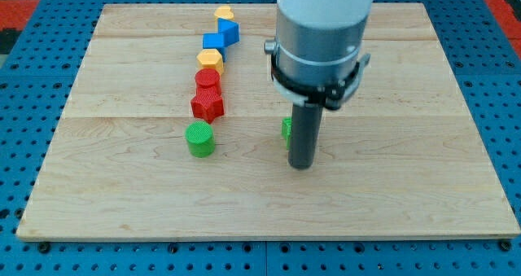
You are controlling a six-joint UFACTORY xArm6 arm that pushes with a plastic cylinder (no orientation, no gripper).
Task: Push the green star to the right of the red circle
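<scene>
1. Wooden board on a blue perforated table.
2. Arm's rod: no claw; my tip touches the mostly hidden green star.
3. Left of it: green cylinder, red star, red circle, yellow and blue blocks.

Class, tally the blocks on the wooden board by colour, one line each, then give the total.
Yellow: 2, top block and hexagon
Blue: 2
Red: 2, circle and star
Green: 2, cylinder and a half-hidden block
Total: 8
</scene>
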